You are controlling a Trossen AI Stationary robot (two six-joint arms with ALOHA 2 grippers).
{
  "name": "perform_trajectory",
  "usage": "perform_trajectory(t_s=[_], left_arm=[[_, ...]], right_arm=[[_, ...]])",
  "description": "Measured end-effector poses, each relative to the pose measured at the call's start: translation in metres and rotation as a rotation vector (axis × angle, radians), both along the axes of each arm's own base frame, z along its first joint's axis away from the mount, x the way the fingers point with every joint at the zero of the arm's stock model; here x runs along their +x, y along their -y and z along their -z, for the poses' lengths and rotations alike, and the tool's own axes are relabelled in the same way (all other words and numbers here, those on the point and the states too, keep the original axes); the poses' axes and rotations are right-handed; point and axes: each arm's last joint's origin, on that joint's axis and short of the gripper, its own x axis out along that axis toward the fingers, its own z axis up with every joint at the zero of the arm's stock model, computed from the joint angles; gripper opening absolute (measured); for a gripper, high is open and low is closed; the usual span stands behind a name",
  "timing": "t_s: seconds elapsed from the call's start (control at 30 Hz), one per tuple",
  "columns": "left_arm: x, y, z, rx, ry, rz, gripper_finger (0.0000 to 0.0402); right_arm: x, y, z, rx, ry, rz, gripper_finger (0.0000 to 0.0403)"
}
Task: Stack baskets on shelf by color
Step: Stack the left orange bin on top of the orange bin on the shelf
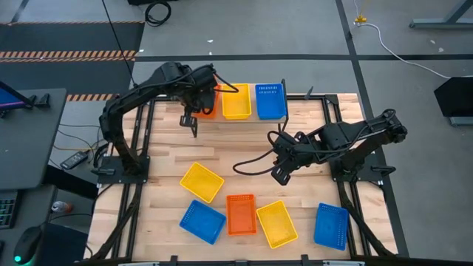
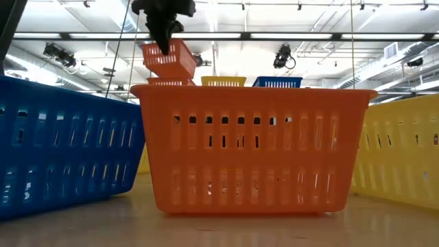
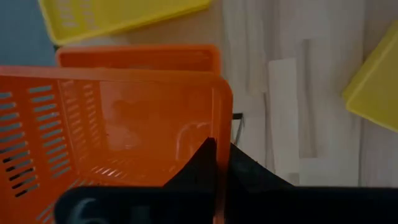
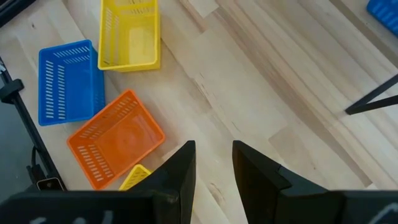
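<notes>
Orange basket [image 3: 118, 124] rim in left end effector [image 3: 221, 162] (above shelf).

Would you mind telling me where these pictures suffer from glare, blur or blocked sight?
Low view: the ceiling lights glare bright behind the scene, and a near orange basket fills the frame, hiding most of the table. Left wrist view: the held orange basket is soft and close, and the left gripper is a dark blur. High view: evenly lit, sharp.
</notes>
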Motion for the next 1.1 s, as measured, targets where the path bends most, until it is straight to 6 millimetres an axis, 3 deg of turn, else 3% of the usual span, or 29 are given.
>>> perform_trajectory(t_s=[1.1], left_arm=[[0.019, -0.008, 0.016, -0.002, 0.000, -0.002, 0.0025]], right_arm=[[-0.003, 0.003, 0.001, -0.071, -0.014, 0.055, 0.0112]])
